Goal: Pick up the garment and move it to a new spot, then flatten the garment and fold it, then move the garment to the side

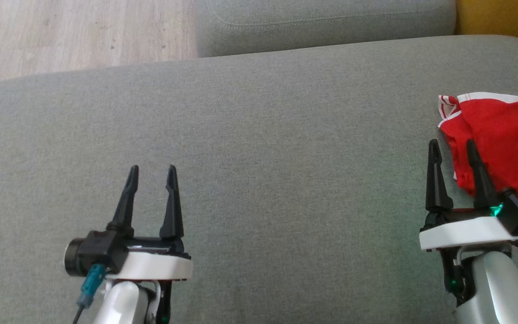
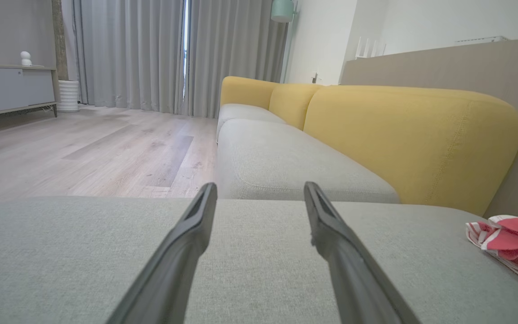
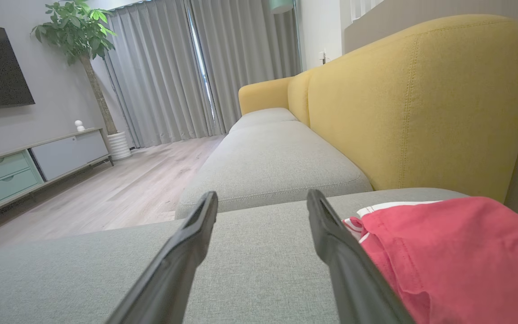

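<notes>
The garment (image 1: 506, 135) is red with white striped trim and lies folded in layers on the grey sofa cushion (image 1: 259, 148) at the right edge of the head view. It also shows at the right of the left wrist view (image 2: 515, 243) and the right wrist view (image 3: 457, 256). My right gripper (image 1: 453, 150) stands open at the garment's near-left edge; its right finger (image 1: 477, 171) overlaps the cloth, and nothing lies between the jaws. My left gripper (image 1: 152, 174) is open over bare cushion at the lower left, far from the garment.
A second grey seat cushion (image 1: 326, 22) lies beyond, with the yellow sofa back (image 2: 412, 135) along the right. Wooden floor (image 1: 70, 36) lies past the cushion's far-left edge. A TV cabinet (image 3: 29, 162), a potted plant (image 3: 79, 31) and curtains (image 2: 151, 54) stand far off.
</notes>
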